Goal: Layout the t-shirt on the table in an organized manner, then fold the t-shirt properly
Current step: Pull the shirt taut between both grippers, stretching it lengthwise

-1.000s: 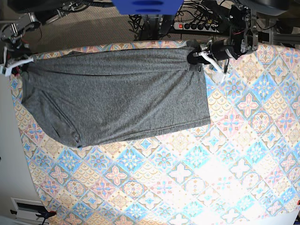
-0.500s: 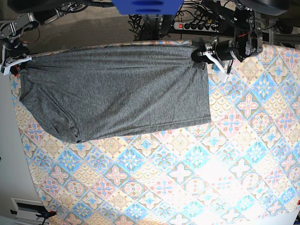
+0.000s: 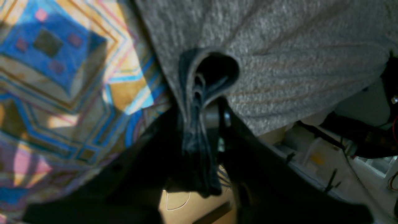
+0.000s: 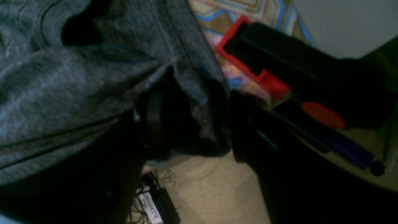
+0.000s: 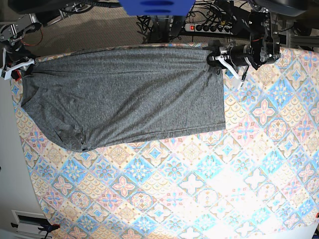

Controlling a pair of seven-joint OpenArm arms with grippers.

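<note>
We see one t-shirt, heathered dark grey and unprinted, stretched flat across the far part of the table, filling the base view from about 9 o'clock to 1 o'clock, its near edge sagging into a rounded bulge at roughly 8 o'clock. It is the only garment in view. Two grippers flank it, one at each far corner. At 2 o'clock in the base view, the left gripper has its jaws clamped on a bunched fold of the shirt's hem; the left wrist view shows that fold pinched in several dark layers between the black fingers, with grey fabric fanning away above. At 10 o'clock, the right gripper sits at the shirt's opposite corner; its wrist view shows the jaws standing parted, a crumpled lump of grey cloth lying loose in the gap between two dark fingers, so nothing is squeezed there. One red-edged block lies just beside that gripper. The cloth covering the table shows pastel blue, pink and cream diamond tiles, bare from 3 o'clock round to 7 o'clock. Beyond the far edge, at 12 o'clock, we count one power strip amid tangled cables.
</note>
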